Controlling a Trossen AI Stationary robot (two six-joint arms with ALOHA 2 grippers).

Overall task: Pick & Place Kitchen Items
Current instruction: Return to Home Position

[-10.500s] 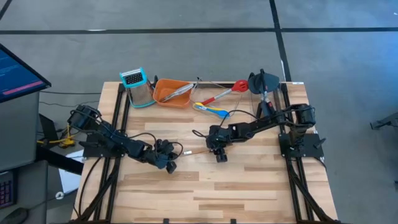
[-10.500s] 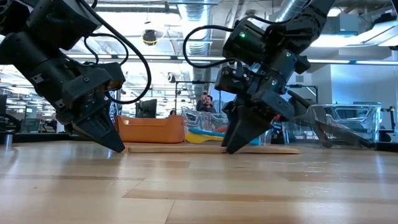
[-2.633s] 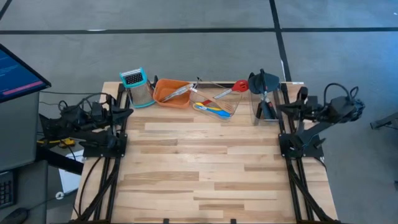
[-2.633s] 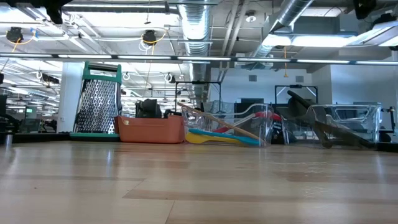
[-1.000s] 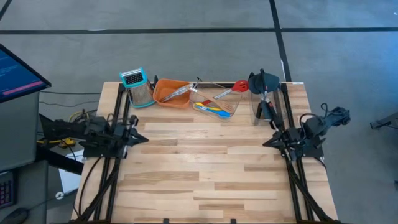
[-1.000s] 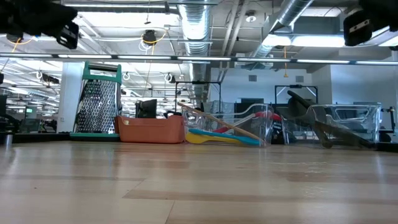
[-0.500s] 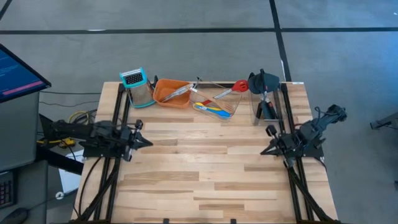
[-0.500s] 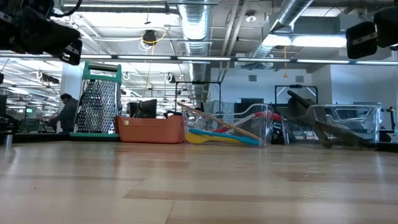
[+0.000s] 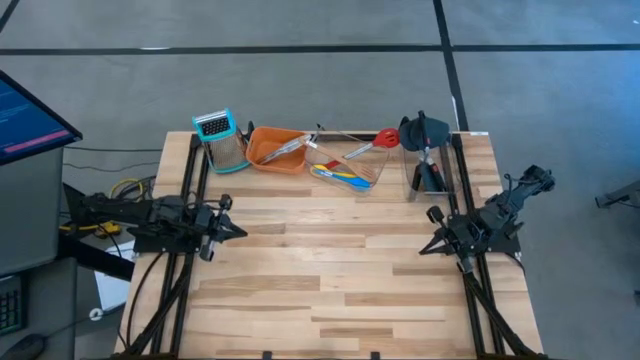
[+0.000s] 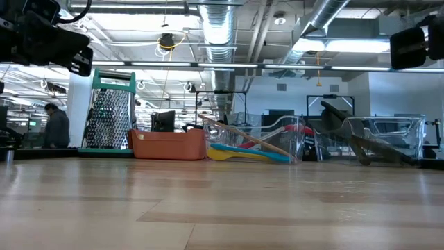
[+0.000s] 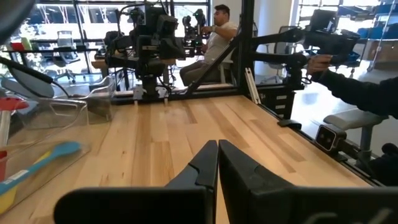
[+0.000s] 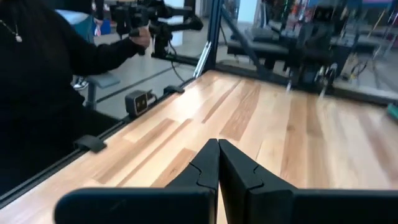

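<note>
The kitchen items lie at the table's far edge. Silver tongs [image 9: 290, 146] rest in the orange tray [image 9: 262, 150]. A red spoon [image 9: 375, 141], blue and yellow spoons [image 9: 340, 178] and a wooden spatula [image 10: 243, 137] sit in a clear bin [image 9: 365, 172]. Black spatulas [image 9: 425, 135] stand in a second clear bin [image 9: 418, 185]. My left gripper [image 9: 238, 231] hovers shut over the table's left side, pointing level toward the right. My right gripper [image 9: 423, 248] hovers shut over the right side, pointing left. Both are empty, as the wrist views show [image 11: 217, 146] [image 12: 218, 144].
A metal grater with a teal top [image 9: 222, 140] stands left of the tray. Bare wooden tabletop [image 9: 330, 270] lies between the arms and toward the near edge. A person in a dark sleeve [image 12: 37, 56] stands beside the table, and another sits beyond it [image 11: 217, 31].
Both arms have risen above the table's sides. My right gripper has also swung somewhat toward the right. Both are now shut and empty. The wooden spatula has gone into the clear bin with the spoons.
</note>
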